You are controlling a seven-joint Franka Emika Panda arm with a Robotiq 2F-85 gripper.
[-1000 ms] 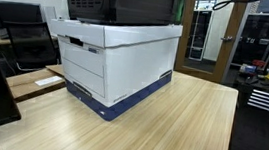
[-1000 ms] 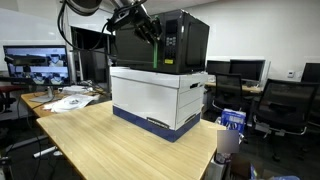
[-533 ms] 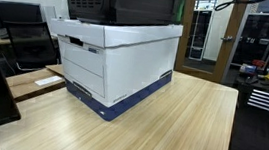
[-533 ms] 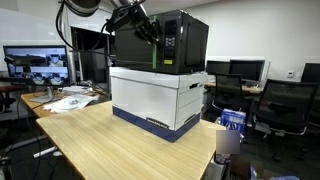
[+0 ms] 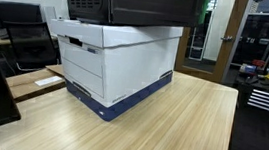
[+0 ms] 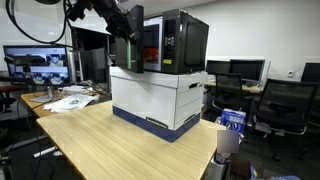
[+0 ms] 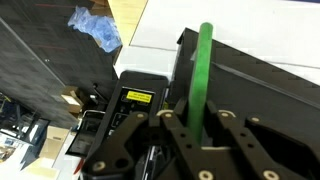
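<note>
One black appliance, probably a microwave though its front is hard to read from here, sits on top of a white box in the middle of the wooden desk. Its door stands swung out toward the upper left of the frame in an exterior view, and the arm comes down from the top left to meet it. The tool is clamped on the green handle of that door. In the wrist view the handle is a slim bar rising from between the two fingers toward the top of the frame, so its long axis runs straight away from the tool and across the line of the grip. The black body of the appliance fills the right of that view, with the control panel's yellow label just left of centre. A blue crumpled thing lies at upper left, well apart from the tool.
</note>
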